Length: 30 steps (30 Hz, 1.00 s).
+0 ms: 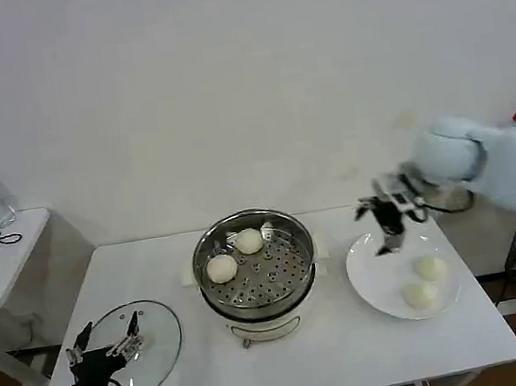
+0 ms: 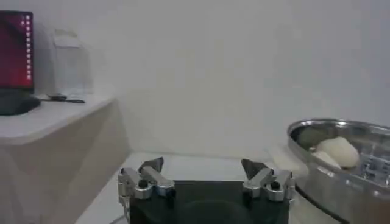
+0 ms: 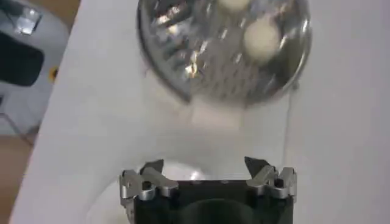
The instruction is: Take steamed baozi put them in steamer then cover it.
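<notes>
Steamer (image 1: 256,271) sits at the middle of your white table (image 1: 336,349), uncovered, with two steamed baozi on its perforated tray — one (image 1: 221,268) toward your left side and one (image 1: 248,241) just behind it, near the far wall of the pot. You can see the same pair from your right wrist camera, inside the shiny steel bowl (image 3: 201,67), and one bun (image 2: 337,151) shows over the rim (image 2: 317,129) in your left wrist view. The other two baozi (image 1: 431,268) (image 1: 420,294) lie close together on the white plate (image 1: 374,278) to the right of the steamer. Your right gripper (image 1: 389,233) hangs above the plate's far-left edge, fingers spread apart and holding nothing; the wrist camera confirms the gap between its fingertips (image 3: 204,167). Your left gripper (image 1: 107,344) is raised well above the near-left corner of the table, jaws likewise apart and empty (image 2: 203,167) — it is over the cover (image 1: 150,345), which lies flat on the table to the left of the steamer.
</notes>
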### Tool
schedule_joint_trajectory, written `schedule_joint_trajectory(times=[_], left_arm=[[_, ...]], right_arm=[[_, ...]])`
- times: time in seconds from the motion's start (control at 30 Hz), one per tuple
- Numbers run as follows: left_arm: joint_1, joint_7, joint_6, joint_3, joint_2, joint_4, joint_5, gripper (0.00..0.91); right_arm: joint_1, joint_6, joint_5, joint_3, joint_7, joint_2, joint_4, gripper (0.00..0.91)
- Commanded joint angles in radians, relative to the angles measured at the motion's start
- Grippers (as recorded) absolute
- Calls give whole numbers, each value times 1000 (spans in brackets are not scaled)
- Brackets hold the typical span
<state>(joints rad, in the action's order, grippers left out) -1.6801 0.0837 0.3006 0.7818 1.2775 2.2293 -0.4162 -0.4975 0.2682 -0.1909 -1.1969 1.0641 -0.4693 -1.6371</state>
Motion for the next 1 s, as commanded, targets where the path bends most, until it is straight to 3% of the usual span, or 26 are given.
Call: schedule_joint_trajectory(times=[0.03,0.2,0.4,1.0], left_arm=[[0,-1,0,-6,-6,-5,11,907],[-4,-2,1,-2,0,-8,22,907],[-8,-3,2,3,2,-11,28,907],[-16,-4,-1,31,9,-36,32,907]], right_arm=[[263,-82,176,195,44,191,-19,907],[512,-122,266,378,52,165,32,907],[623,-162,333,469,54,98,141,907],[687,-168,381,519,29,-100,327,907]])
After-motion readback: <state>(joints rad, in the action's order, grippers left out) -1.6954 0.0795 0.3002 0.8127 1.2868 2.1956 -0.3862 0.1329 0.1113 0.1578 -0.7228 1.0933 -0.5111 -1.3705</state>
